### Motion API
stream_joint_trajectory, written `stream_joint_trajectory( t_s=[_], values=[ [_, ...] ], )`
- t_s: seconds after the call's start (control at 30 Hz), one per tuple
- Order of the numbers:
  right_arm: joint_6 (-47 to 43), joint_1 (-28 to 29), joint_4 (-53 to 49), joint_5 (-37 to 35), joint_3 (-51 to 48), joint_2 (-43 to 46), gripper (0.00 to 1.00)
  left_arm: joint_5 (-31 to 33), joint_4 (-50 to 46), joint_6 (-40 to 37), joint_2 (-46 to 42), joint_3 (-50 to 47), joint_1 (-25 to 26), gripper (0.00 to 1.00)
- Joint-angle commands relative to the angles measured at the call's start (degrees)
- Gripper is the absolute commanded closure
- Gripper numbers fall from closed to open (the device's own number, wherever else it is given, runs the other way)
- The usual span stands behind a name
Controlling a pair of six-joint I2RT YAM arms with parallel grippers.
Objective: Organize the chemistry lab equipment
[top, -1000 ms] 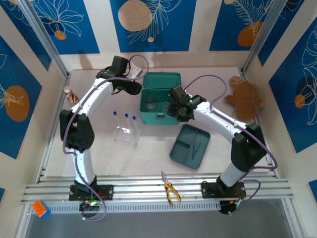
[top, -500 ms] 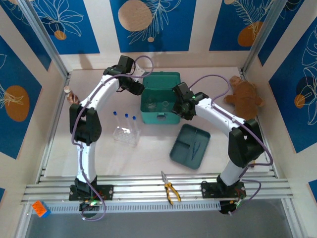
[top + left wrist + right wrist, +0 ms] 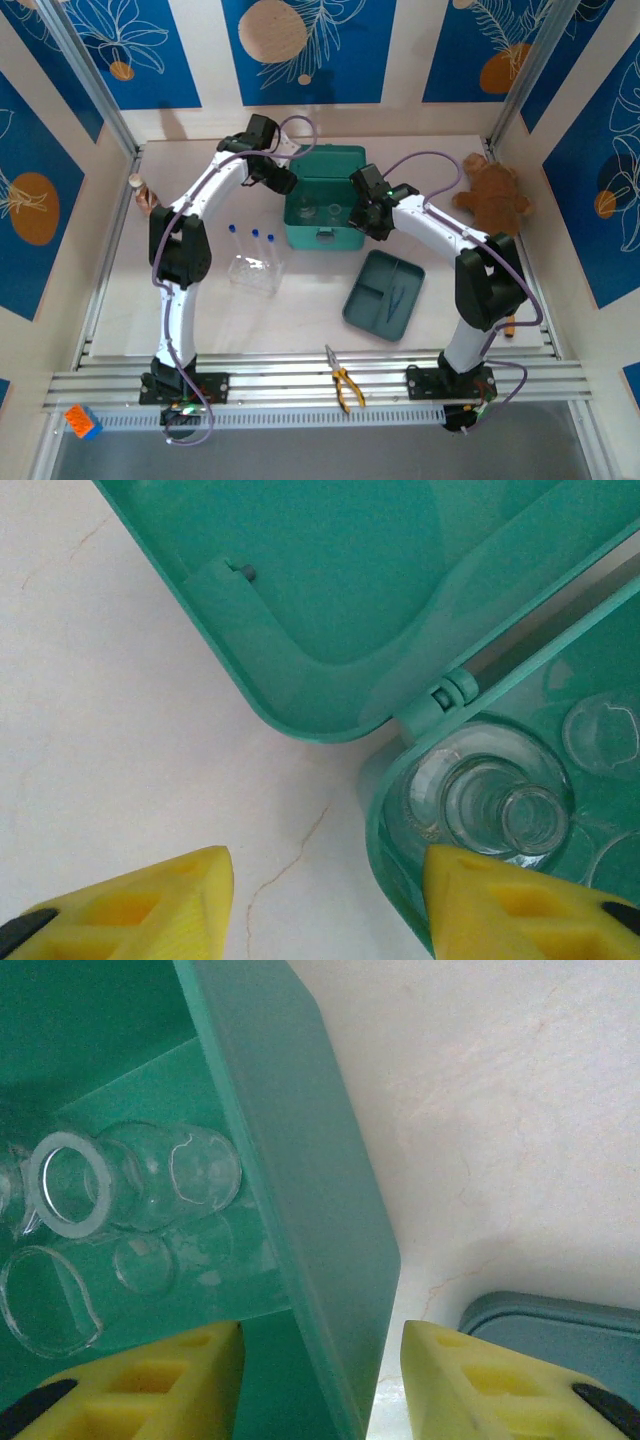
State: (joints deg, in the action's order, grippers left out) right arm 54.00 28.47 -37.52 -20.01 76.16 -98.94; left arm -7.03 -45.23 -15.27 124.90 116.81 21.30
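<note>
Glass first: seeing small clear glass flasks (image 3: 500,815) standing inside the open teal plastic case (image 3: 320,238) at mid-table. Seeing slender clear test tubes with blue caps (image 3: 254,248) standing upright in the clear plastic tube rack (image 3: 255,272), left of the case and apart from it. Holding the left gripper (image 3: 325,872) partly open and empty, straddling the case's rear left corner by the hinge. Hanging the right gripper (image 3: 320,1335) partly open too, gripping nothing, with the case's right wall standing between its yellow pads (image 3: 480,1370).

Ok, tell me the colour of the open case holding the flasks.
Teal green: the case shows best in the top external view.
</note>
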Motion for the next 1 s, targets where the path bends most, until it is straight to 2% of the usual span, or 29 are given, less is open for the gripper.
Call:
stream_joint_trajectory(
  t_s=[0.0, 0.1, 0.23, 0.33, 0.5, 0.73, 0.97],
  values=[
    [-1.2, -0.34, -0.71, 1.78, 0.89, -0.96, 0.54, -1.61, 2.87, 1.52, -2.69, -2.45, 0.45, 0.47],
    [-1.36, -0.42, -0.71, 1.9, 1.05, -1.25, 0.54, -2.64, 2.87, 1.94, -2.79, -1.96, 0.65, 0.47],
    [-1.92, -1.08, -1.07, 1.97, 1.43, -1.81, 0.54, -1.46, -2.78, 0.51, 2.77, 4.32, 0.91, 0.47],
    [-2.62, -1.66, -1.29, 1.91, 1.41, -1.87, 0.54, -0.61, -4.76, -0.89, 4.33, 4.87, 0.85, 0.55],
    [-4.13, -3.26, -1.68, 1.99, 1.74, -2.19, 0.55, -2.9, -2.19, -3.07, -1.91, -4.28, 0.98, 0.66],
    [-6.98, -5.55, -2.79, 1.84, 4.51, -3.86, 0.57, -3.47, -2.04, -3.13, -8.69, -12.27, 1.12, 0.67],
    [-9.89, -7.76, -5.45, 2.01, 11.53, -8.41, 0.57, -4.94, -4.47, -2.81, -12.49, -15.09, 3.15, 0.65]
  ],
)
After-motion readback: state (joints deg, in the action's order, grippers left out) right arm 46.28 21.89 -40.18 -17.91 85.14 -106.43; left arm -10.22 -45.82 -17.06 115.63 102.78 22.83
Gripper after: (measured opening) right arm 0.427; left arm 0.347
